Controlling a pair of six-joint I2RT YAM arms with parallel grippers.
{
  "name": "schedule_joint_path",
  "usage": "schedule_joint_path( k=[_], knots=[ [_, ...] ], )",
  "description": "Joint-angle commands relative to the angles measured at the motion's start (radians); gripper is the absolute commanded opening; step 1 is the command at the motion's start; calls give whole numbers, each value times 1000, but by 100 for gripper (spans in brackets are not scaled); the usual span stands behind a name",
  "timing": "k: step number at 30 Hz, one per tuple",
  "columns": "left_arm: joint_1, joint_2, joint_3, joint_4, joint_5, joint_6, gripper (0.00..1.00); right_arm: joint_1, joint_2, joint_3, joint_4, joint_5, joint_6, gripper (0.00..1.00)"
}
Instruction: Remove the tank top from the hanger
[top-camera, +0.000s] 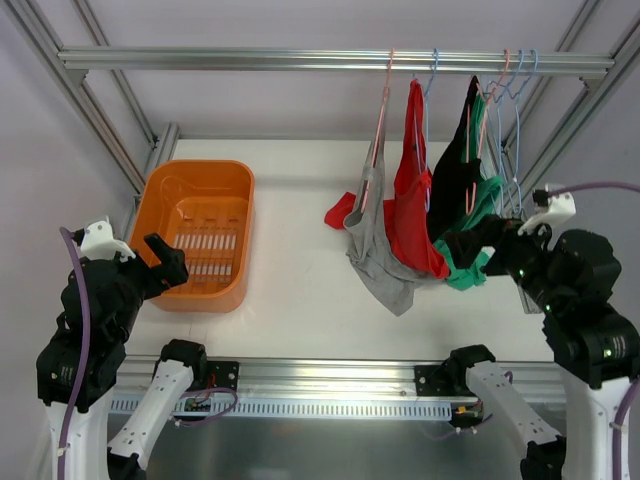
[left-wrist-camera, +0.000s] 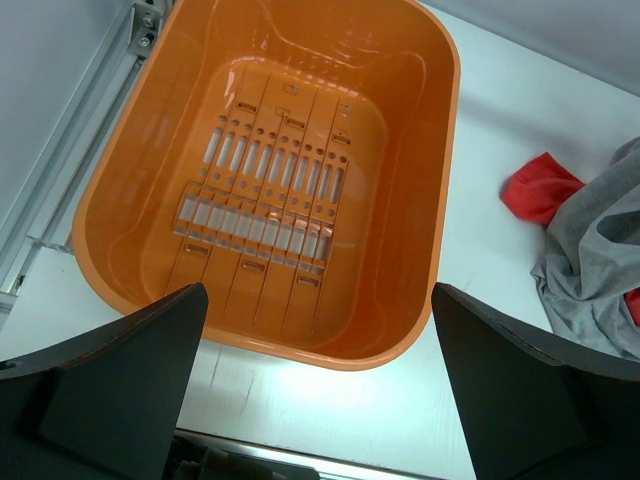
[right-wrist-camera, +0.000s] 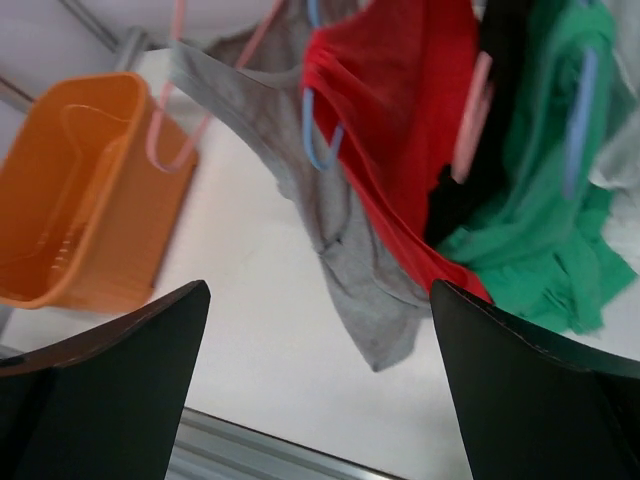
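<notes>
We saw the tank top (top-camera: 372, 245) hanging on the pale pink hanger (top-camera: 383, 110), whose hook sat over the metal rail (top-camera: 250, 60) at the back. Its lower part slumped onto the white table (top-camera: 290, 270) and touched the red garment (top-camera: 410, 210) at its right. A black garment (top-camera: 455, 165) and a green garment (top-camera: 468, 272) hung further right. Our left gripper (left-wrist-camera: 315, 300) hovered over the near rim of the orange basket (left-wrist-camera: 420, 200), fingers spread wide with nothing between them. Our right gripper (right-wrist-camera: 318, 295) was likewise spread and empty, close by the green and black garments; we could not tell whether it touched them.
</notes>
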Motion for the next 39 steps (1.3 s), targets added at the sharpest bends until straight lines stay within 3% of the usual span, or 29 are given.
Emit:
schedule_joint_path(
  k=[1,4,6,9,13,17,19,20,23,27,30,34,37,39],
  knots=[
    [-11,10,14,28,4,-15,99,11,176,118,125,-198,89,99],
    [-11,21,-13,49,30,-14,99,140,298,213,145,-131,94,99],
    [-11,30,-41,96,72,-12,99,304,407,313,136,101,52,100],
    [-10,61,-77,144,181,-6,99,409,563,446,111,291,15,99],
    [-11,91,-103,173,245,-7,99,504,733,566,128,483,-45,92],
    [-10,84,-136,195,314,-12,99,520,850,620,170,667,-74,83],
    [-10,70,-156,198,336,-10,99,517,895,635,187,690,-80,73],
    [-11,67,-161,203,340,-7,99,517,911,644,196,705,-81,62],
    [-11,48,-182,201,345,2,99,515,974,686,196,725,-69,43],
    [-11,29,-195,203,350,17,99,505,1017,703,200,735,-36,40],
    [-11,16,-198,201,345,22,99,500,1027,697,205,735,-12,25],
    [-10,19,-196,203,350,25,99,489,1028,693,220,750,9,19],
    [-11,22,-192,203,359,26,99,478,1016,689,228,752,27,1],
    [-11,27,-184,203,367,28,99,477,991,681,234,745,21,0]
  ],
)
